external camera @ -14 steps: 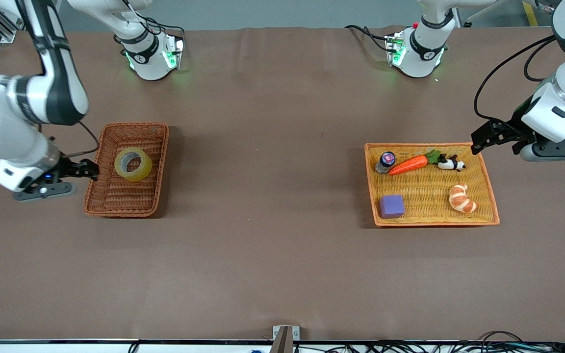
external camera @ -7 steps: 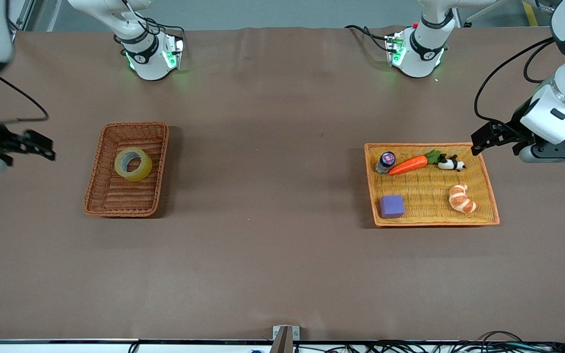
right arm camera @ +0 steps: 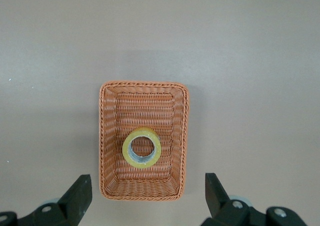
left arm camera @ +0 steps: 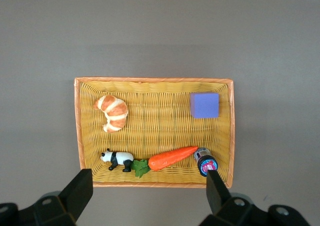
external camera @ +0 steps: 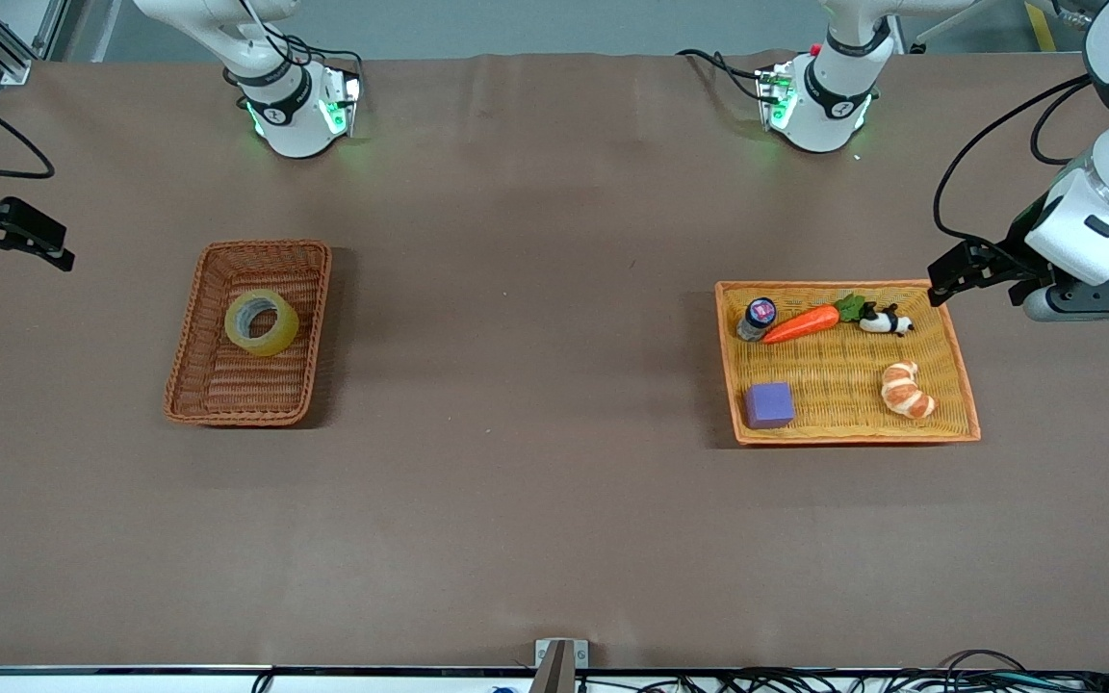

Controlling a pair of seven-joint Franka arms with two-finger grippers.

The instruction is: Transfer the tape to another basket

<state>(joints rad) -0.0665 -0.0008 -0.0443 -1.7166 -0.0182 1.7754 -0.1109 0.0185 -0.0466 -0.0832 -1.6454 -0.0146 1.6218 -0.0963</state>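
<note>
Pulled back to the bench edge, right gripper (external camera: 6, 236) spread empty, well apart from tape (external camera: 262, 322) lying in basket (external camera: 191, 318); left gripper (external camera: 973, 271) waiting, spread, beside tray (external camera: 843, 438).

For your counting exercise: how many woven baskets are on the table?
2. The reddish-brown basket, holding the tape, lies toward the right arm's end; the flat orange-yellow tray lies toward the left arm's end. None seems hidden.
</note>
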